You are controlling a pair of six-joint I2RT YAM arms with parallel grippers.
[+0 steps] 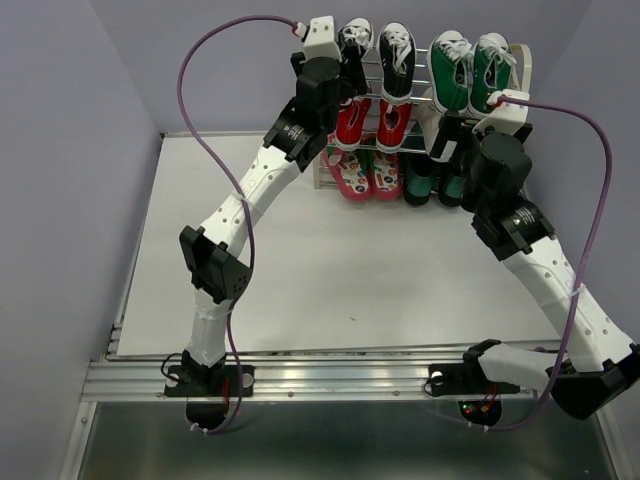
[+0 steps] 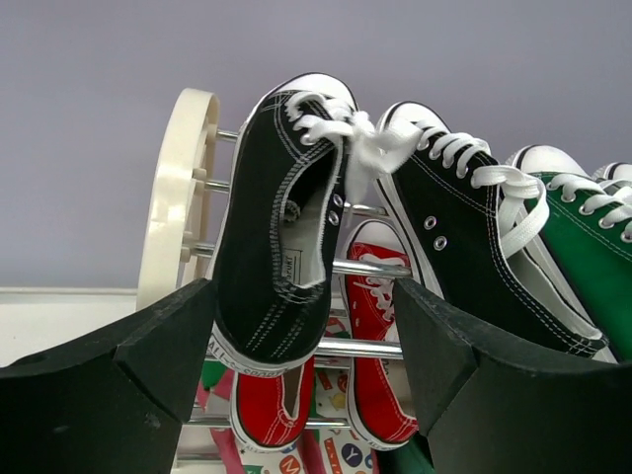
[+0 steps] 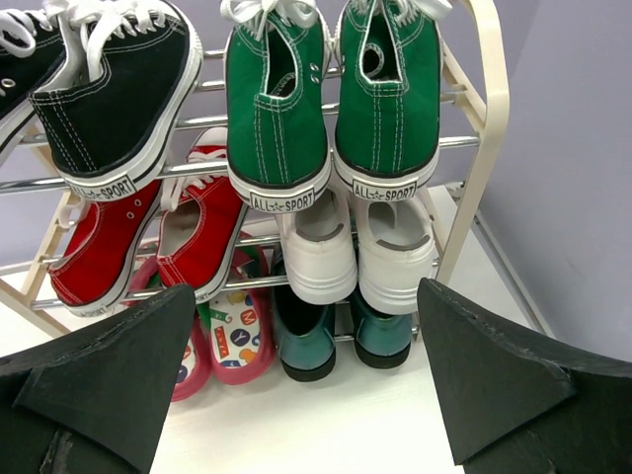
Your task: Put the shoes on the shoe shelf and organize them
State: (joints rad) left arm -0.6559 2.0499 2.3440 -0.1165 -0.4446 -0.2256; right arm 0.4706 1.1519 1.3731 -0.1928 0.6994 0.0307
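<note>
Upright shoe shelf, cream rounded side frames and thin silver metal rods, was loaded. On its top tier, left half, black canvas sneakers with white laces were hung; the left black sneaker was tilted against its mate. One tier below, red canvas sneakers were set, and under those, at the shelf's bottom, pink-red flip-flops with patterned footbeds. The shelf's right half was filled, top down, by green canvas sneakers, plain white sneakers and dark teal shoes. The left gripper was held at the shelf's top left, fingers wide apart astride the tilted sneaker's heel; contact could not be told. The right gripper was faced at the shelf's right half, fingers spread.
</note>
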